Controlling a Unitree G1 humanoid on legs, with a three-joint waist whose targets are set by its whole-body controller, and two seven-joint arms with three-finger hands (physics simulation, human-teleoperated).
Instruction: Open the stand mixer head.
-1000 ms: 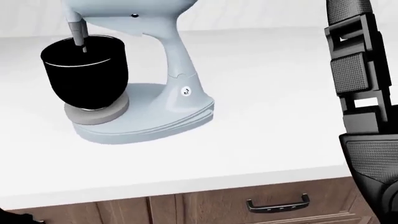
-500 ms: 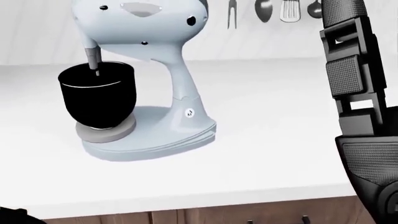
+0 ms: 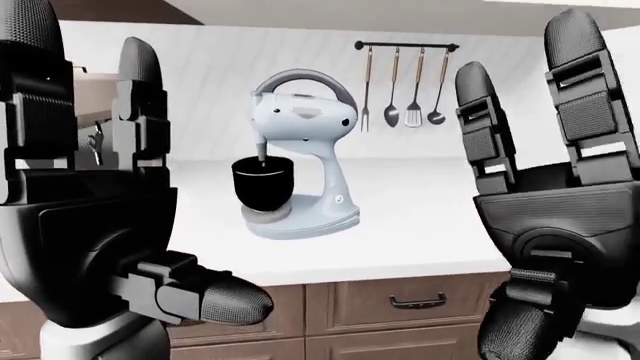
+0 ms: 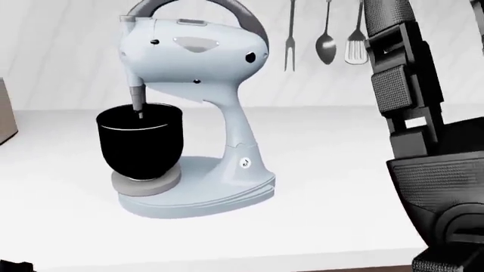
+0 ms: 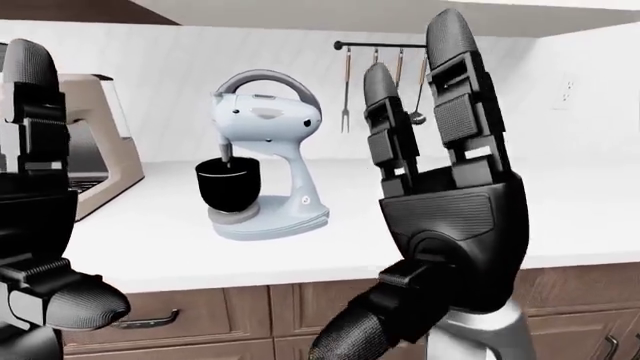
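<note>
Up close, the left-eye view is showing the left hand (image 3: 90, 217) and the right hand (image 3: 560, 217) raised with fingers spread wide, gripping nothing. Between them the stand mixer (image 3: 300, 176) is sitting on the white counter (image 3: 420, 225), head down over its black bowl (image 3: 263, 184).

The head view is placing the mixer at about nine o'clock, utensils (image 4: 325, 39) hanging at one o'clock.

The right-eye view is catching a coffee machine (image 5: 95, 142) at nine o'clock.
</note>
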